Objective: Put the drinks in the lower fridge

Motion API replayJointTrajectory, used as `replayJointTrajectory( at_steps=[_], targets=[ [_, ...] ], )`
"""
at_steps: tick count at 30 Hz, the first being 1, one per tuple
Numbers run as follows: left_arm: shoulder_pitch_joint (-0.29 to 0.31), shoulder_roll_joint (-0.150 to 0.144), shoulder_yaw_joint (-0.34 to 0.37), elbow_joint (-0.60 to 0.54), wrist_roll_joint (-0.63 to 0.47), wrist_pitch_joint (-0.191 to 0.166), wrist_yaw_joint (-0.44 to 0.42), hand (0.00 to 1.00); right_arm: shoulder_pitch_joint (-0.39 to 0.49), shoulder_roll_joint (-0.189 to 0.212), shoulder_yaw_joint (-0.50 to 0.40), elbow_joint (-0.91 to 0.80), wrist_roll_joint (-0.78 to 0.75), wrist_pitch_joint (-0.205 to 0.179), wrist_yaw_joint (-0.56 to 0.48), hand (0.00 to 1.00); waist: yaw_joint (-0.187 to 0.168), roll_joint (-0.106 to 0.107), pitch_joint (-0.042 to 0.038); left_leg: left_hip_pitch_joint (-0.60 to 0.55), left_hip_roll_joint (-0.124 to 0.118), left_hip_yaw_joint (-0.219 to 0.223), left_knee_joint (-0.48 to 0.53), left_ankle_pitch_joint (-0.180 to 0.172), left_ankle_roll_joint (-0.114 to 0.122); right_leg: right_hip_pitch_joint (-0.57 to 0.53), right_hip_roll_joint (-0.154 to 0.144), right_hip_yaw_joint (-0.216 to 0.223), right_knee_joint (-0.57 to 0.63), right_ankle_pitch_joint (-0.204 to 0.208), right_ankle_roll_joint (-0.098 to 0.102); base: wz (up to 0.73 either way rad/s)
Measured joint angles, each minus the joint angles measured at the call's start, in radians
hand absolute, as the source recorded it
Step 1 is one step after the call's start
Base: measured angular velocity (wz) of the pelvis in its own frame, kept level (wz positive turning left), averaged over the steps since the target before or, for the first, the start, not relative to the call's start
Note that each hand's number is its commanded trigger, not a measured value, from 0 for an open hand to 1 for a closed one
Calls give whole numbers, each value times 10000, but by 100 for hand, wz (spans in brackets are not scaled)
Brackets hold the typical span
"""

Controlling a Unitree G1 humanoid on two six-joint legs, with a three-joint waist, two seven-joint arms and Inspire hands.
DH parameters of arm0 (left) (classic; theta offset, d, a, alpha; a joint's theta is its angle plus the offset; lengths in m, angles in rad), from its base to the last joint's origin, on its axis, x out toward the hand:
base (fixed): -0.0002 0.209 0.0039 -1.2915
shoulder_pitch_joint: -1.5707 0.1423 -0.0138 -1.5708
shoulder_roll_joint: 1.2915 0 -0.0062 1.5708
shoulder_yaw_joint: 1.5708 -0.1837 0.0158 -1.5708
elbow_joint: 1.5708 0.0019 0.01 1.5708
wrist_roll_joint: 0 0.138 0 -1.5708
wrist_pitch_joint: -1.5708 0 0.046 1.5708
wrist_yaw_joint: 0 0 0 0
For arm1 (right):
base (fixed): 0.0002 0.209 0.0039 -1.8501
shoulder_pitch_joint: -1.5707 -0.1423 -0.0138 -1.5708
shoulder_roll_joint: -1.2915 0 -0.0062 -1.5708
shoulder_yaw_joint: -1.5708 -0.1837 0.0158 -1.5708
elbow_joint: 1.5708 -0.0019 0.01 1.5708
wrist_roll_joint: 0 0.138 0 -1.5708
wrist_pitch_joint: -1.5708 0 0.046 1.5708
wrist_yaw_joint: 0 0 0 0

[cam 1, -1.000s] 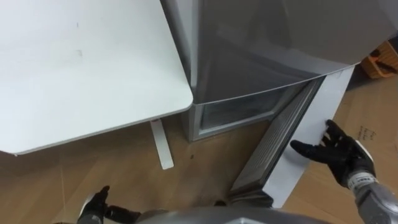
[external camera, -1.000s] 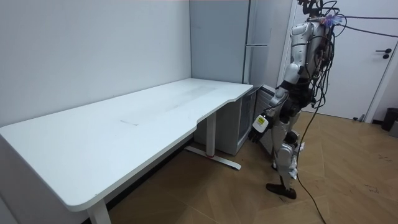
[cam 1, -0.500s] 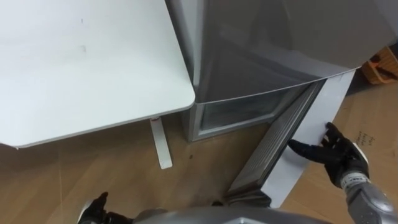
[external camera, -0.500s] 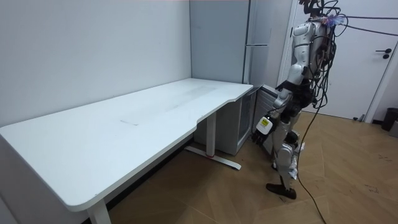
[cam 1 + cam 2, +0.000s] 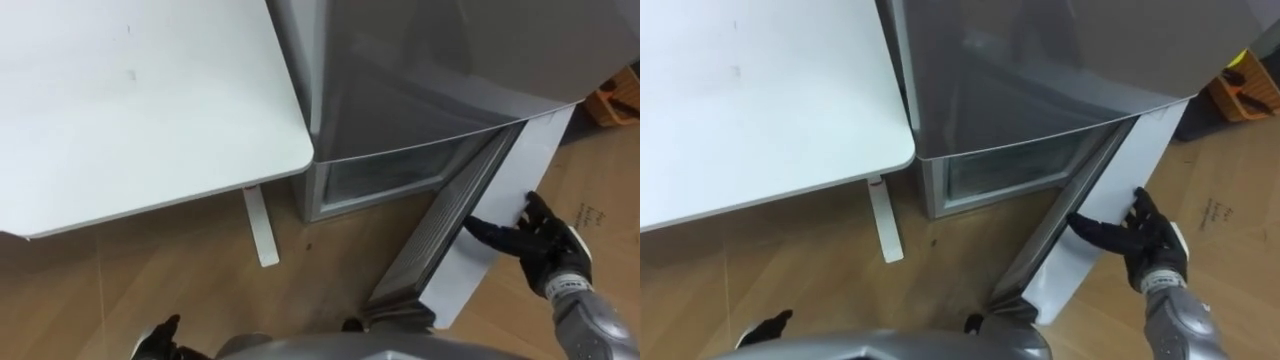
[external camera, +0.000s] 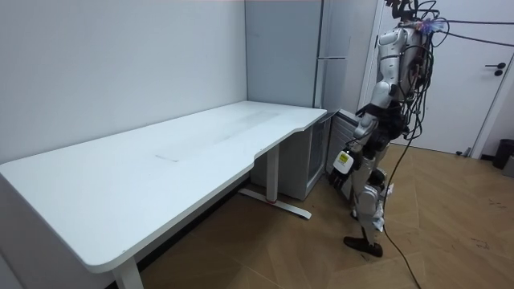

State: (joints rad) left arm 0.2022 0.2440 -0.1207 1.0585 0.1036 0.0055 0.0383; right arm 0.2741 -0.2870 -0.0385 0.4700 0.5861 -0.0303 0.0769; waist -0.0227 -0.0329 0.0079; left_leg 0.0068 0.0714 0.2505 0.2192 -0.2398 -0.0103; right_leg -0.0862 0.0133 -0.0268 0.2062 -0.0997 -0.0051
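Note:
The tall grey fridge (image 5: 430,60) stands beside the desk with its upper door closed. Its lower door (image 5: 505,190) is swung out toward me, the white top edge to the right and the ribbed inner face (image 5: 440,235) to the left. Behind the door the lower compartment (image 5: 385,178) shows a pale drawer front. My right hand (image 5: 535,240) is at the door's white top edge, open, fingers straight and thumb spread. My left hand (image 5: 158,345) hangs low at the bottom left of the eye views. In the room view I stand upright at the fridge (image 6: 321,80).
A white desk (image 5: 150,100) on a white leg (image 5: 260,230) fills the left, its corner touching the fridge. An orange crate (image 5: 615,95) sits at the far right on the wooden floor. Wooden floor lies in front of the fridge.
My left hand has moved a little toward the bottom edge of the eye view. My right hand stays at the lower door, which has hardly moved.

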Motion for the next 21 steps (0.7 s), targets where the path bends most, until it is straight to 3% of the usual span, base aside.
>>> replayJointTrajectory(
  at_steps=[2,6,13,15,16,17,19,21],
  targets=[
    [34,-3,-9,-315,-21,17,-58,0,-39,112,209,-146,20,-10,3,0,25,20,-39,26,19,-1,-13,38,-24,12,17,-5,11,-4,-13,0],
    [-89,-4,-9,-389,-36,19,-101,0,-434,282,857,-142,733,-30,175,0,37,46,-38,39,55,-44,-29,86,-72,32,61,-38,-15,14,-68,1],
    [-184,-80,13,-389,-127,-89,-198,0,-1004,398,2586,-294,2239,-38,1996,0,300,99,-24,32,27,-121,-38,95,-78,20,37,-107,-41,1,-82,3],
    [-190,-77,16,-379,-132,-164,-279,0,-1150,558,2728,-253,2355,-39,2418,0,332,171,14,-58,-7,-194,-39,104,-61,-25,-9,-229,-47,-12,-63,17],
    [-221,-75,10,-377,-147,-207,-279,0,-1159,580,2749,-223,2445,-76,2535,0,331,117,-19,-190,-35,-284,12,112,-46,-137,-44,-313,-42,-17,-55,15],
    [-282,-67,15,-318,-177,-209,-279,0,-1244,560,2714,-55,2478,-152,2641,0,325,152,0,-374,-68,-330,29,134,-10,-325,-80,-319,-14,-14,-50,9],
    [-573,-77,-20,-112,-178,-205,-281,0,-1569,568,2731,412,2344,-153,2734,0,306,128,-39,-683,-110,-317,88,168,39,-673,-128,-306,81,11,-32,0],
    [-888,-76,-191,71,-173,-205,-295,0,-1896,607,2811,667,2284,-251,2762,0,332,214,0,-1033,-138,-312,184,197,86,-1051,-166,-261,220,52,-14,-7]
  ],
)
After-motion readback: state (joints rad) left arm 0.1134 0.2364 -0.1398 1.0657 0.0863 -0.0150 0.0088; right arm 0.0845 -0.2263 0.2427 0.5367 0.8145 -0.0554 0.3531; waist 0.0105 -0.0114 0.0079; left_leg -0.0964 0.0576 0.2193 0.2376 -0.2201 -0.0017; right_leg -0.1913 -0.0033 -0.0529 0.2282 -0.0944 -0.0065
